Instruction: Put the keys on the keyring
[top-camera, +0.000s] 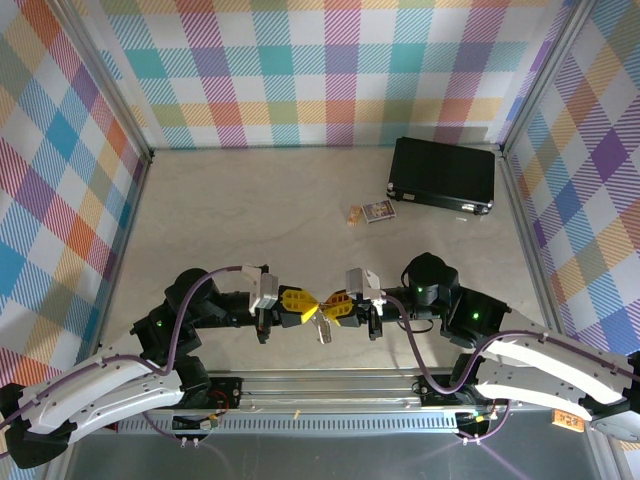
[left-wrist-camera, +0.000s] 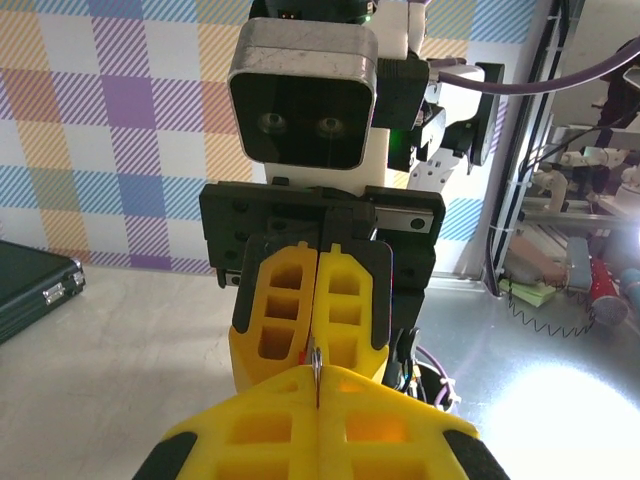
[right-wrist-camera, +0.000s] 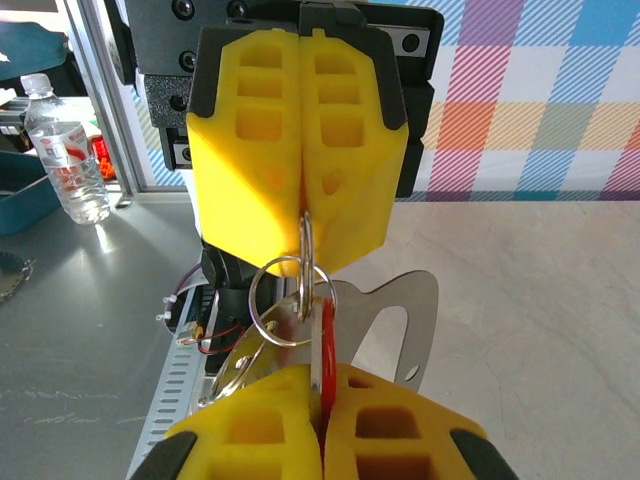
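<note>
Right hand (right-wrist-camera: 320, 385) pinches tight on the key (right-wrist-camera: 327, 345), whose red tag sits edge-on between its yellow fingers. Left hand (right-wrist-camera: 303, 255) meets it tip to tip, also closed, gripping a thin wire ring (right-wrist-camera: 283, 300). Silver keyring (right-wrist-camera: 415, 290) hangs just beside the joined fingertips, over the surface (top-camera: 250, 200) near its front edge.

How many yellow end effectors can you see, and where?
2. The left end effector, shut on the keyring, and the right end effector, shut on the key, meet tip to tip near the table's front edge.
</note>
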